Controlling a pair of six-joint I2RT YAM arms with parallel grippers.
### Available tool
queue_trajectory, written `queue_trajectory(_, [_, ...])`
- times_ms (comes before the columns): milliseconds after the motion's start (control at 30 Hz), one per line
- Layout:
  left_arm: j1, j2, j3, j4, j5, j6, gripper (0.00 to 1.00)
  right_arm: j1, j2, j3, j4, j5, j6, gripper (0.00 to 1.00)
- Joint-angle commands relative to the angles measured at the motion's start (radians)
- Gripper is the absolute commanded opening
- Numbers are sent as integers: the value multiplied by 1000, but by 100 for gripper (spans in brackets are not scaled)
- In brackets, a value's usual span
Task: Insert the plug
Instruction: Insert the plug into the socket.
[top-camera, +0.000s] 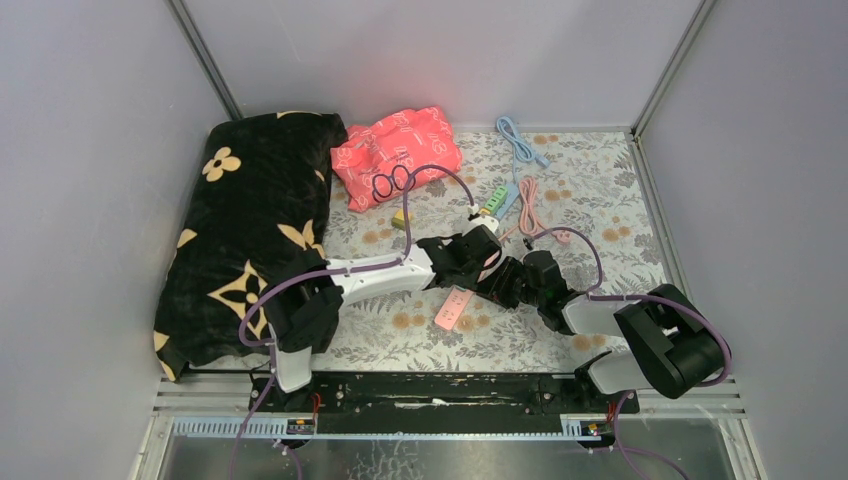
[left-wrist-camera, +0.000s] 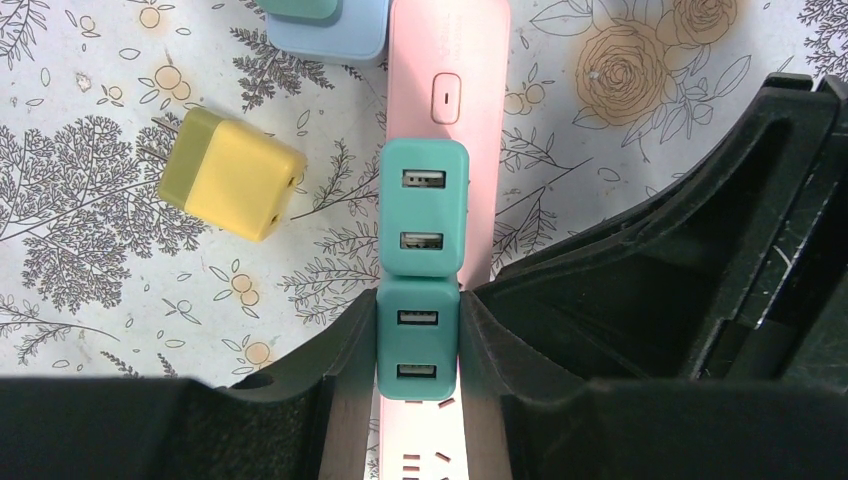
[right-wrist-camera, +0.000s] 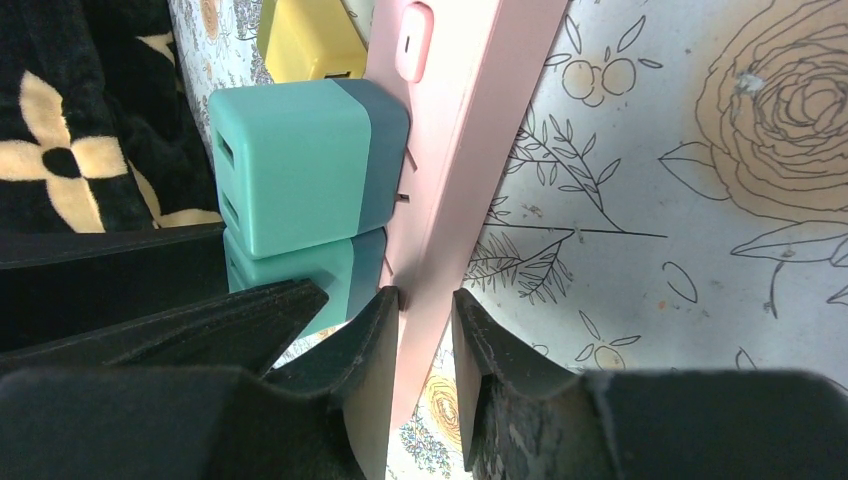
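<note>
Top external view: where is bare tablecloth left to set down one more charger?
Bare cloth: right of the pink cable up to the wall, and in front, between left arm and base rail. Crowded: the middle, around the teal chargers; the black blanket covers the left.

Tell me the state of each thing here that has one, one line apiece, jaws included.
left gripper: jaws shut on the near teal charger.
right gripper: jaws shut on the pink power strip.
near teal charger: held against the pink power strip.
far teal charger: plugged in, prongs partly showing.
pink power strip: clamped, two chargers on it.
yellow charger: unplugged, lying on the table.
</note>
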Motion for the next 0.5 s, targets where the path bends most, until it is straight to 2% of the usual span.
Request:
queue_trajectory(0, [-9,82,-22,-192,76,-27,24,9,8,15,-34,13,-23,32])
queue_trajectory(133, [-9,34,19,-193,55,-27,34,9,0,10,-34,17,-23,32])
queue_trajectory(167, [-10,17,25,-194,53,-26,44,10,-2,9,-33,19,-22,32])
queue_trajectory(200, [-10,-1,33,-194,52,-26,49,10,-4,9,-34,20,-23,32])
queue_trajectory(300, [-10,-55,49,-191,48,-26,56,9,-4,10,-33,19,-23,32])
queue_trajectory(400, [-10,-119,44,-170,46,-30,68,9,-3,13,-34,15,-25,32])
queue_trajectory(467, [-7,-166,23,-148,37,-34,70,9,-8,12,-32,12,-25,33])
